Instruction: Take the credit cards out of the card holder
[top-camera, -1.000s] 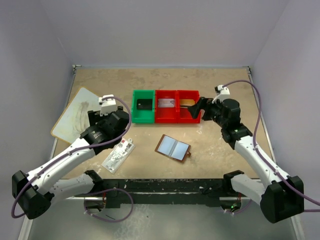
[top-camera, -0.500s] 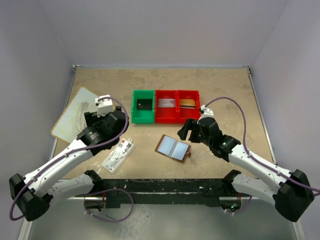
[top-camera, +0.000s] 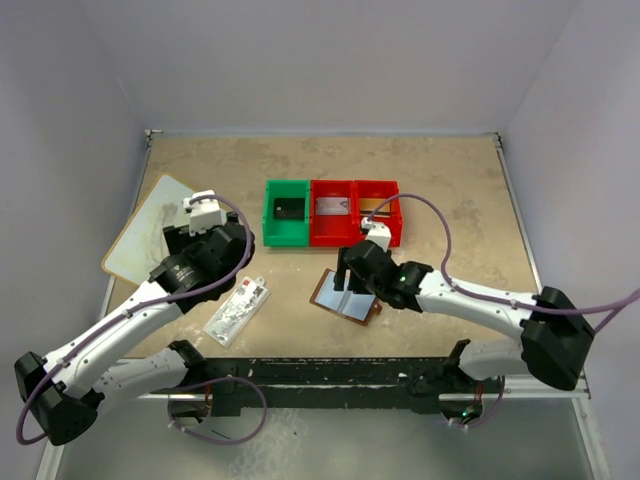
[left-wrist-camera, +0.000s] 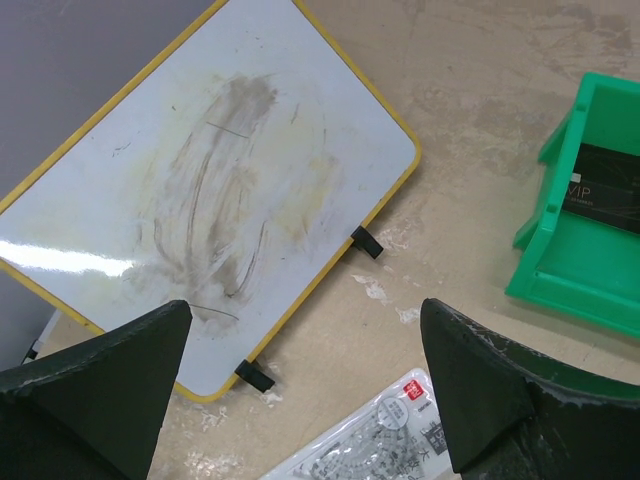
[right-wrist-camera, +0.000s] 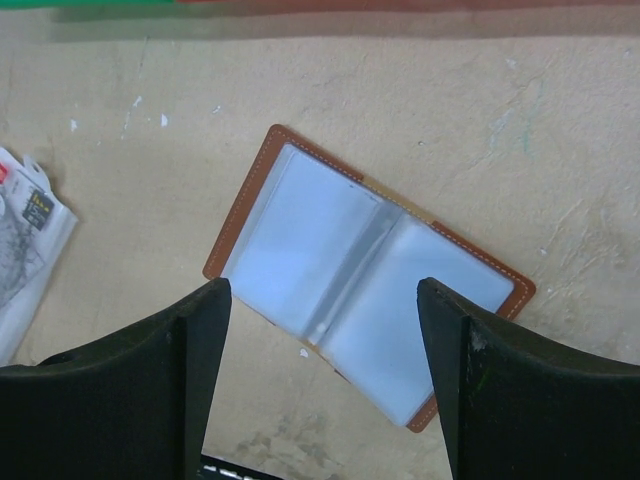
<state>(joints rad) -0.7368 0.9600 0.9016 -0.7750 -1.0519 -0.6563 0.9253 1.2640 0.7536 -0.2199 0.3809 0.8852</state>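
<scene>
Right end effector (right-wrist-camera: 322, 290): spread wide, gripping nothing; low over the card holder (right-wrist-camera: 365, 290), one finger to each side of it in the wrist view. Cannot tell whether a fingertip touches the leather.
Card holder, place: flat on the bench (top-camera: 450, 200), near its front edge, right of centre, well short of the bins.
Card holder, look: folded open, inside up; two pale bluish clear pockets meeting at a centre crease, framed by a thin brown leather border with light stitching; set askew to the bench edge.
Packet (top-camera: 237, 310): clear plastic with printing and a red patch, flat on the bench left of the card holder, apart from it.
Left end effector (left-wrist-camera: 305, 310): fully spread, gripping and touching nothing; over bare bench between the whiteboard and the green bin.
Whiteboard (left-wrist-camera: 200, 190): white face smeared grey, yellow rim, small black clips on one long edge; flat at the left side of the bench.
Green bin (top-camera: 268, 215): leftmost of a touching row of three at mid-bench; holds one black card (left-wrist-camera: 610, 190) marked VIP.
Middle red bin (top-camera: 333, 237): holds one pale silvery card (top-camera: 333, 206).
Right red bin (top-camera: 378, 184): holds one gold card (top-camera: 375, 205); front wall partly hidden behind the right wrist.
</scene>
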